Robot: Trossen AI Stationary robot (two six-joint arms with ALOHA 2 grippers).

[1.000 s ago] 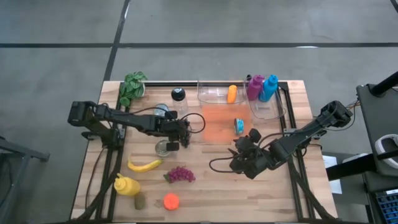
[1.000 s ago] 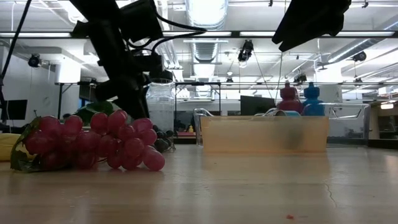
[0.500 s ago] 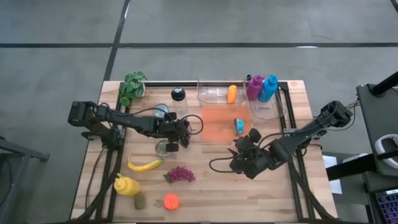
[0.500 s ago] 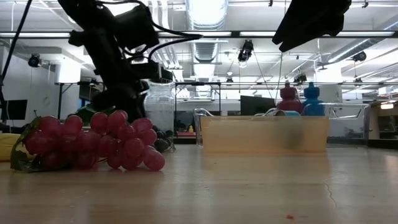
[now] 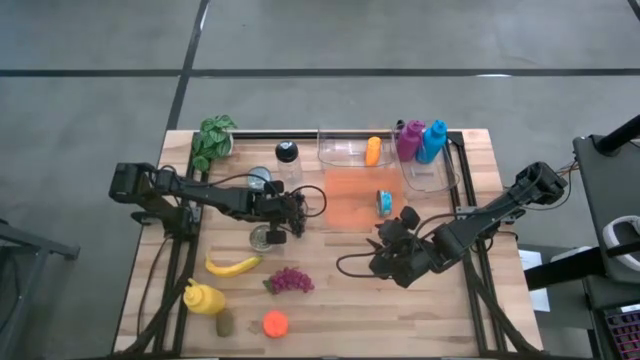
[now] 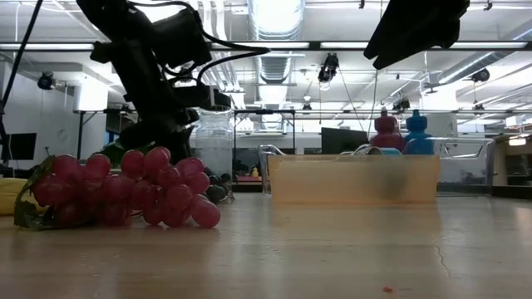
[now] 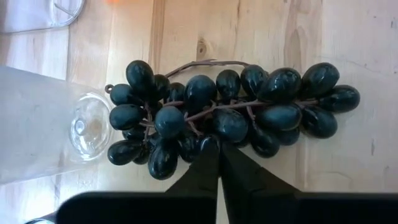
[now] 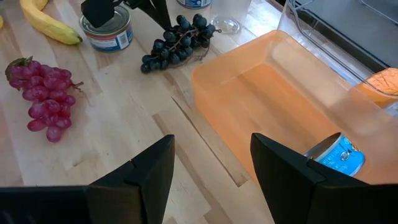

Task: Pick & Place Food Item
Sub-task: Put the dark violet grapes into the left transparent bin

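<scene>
A bunch of black grapes (image 7: 230,112) lies flat on the wooden table between a tin can (image 5: 265,237) and an orange tray (image 5: 350,200); the bunch also shows in the right wrist view (image 8: 177,37). My left gripper (image 7: 219,149) is shut at the middle of the bunch and reaches in from the table's left (image 5: 288,212). My right gripper (image 8: 211,146) is open and hovers over bare wood on the tray's near side (image 5: 392,252), touching nothing. Red grapes (image 5: 288,281) and a banana (image 5: 232,265) lie nearer the front edge. My left gripper is shut on the black grapes at the middle of the bunch's long side (image 7: 208,144), its fingers lying across the bunch. The tips cover what is pinched, a stem or a grape. The bunch lies on the table.
A blue tin (image 5: 384,203) sits in the orange tray. Clear bins (image 5: 345,148), pink and blue bottles (image 5: 420,140), a jar (image 5: 288,160) and a plant (image 5: 212,140) stand along the far edge. A yellow bottle (image 5: 203,298) and an orange fruit (image 5: 275,322) lie near the front-left.
My left arm has shifted slightly toward the table's left between one second and half a second ago, then held still. Its fingers stay at the black grapes. The right arm has kept still.
</scene>
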